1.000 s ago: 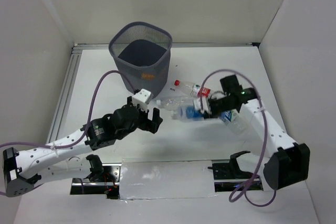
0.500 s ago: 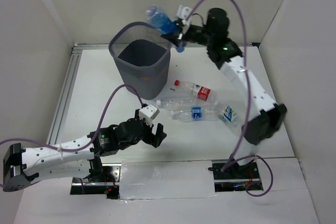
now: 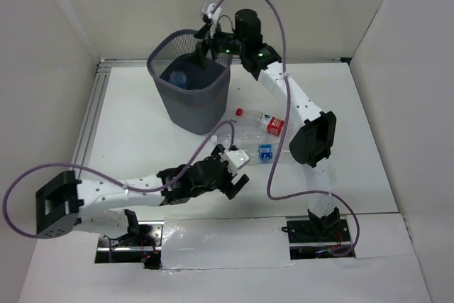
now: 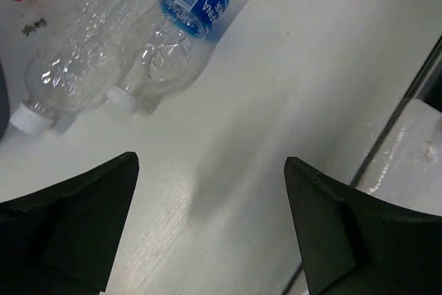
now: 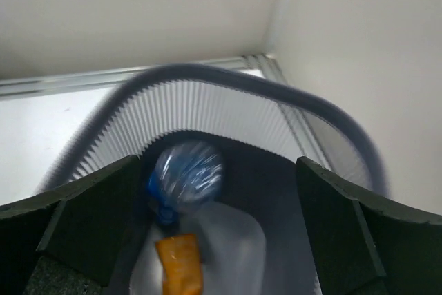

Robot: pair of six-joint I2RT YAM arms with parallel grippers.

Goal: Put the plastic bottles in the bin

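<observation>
Hovering above the bin (image 3: 213, 97), the right claw (image 5: 217, 164) gapes empty, a blue-labelled bottle (image 5: 188, 172) inside the bin. The left claw (image 4: 210, 169), open too, sits in front of the bin, near loose bottles (image 4: 181, 15).

Dark grey mesh bin (image 3: 207, 101), blue-labelled clear bottle (image 4: 192, 20)

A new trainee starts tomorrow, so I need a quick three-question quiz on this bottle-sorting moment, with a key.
1. True or false: the right jaws are shut on a bottle.
2. The red-labelled bottle lying on the table has which cap? A red, B blue, C white.
3. Fill in: the blurred blue-labelled bottle in the right wrist view is inside the ____.
Key: 1 false, they stand open; 2 A; 3 bin.
</observation>
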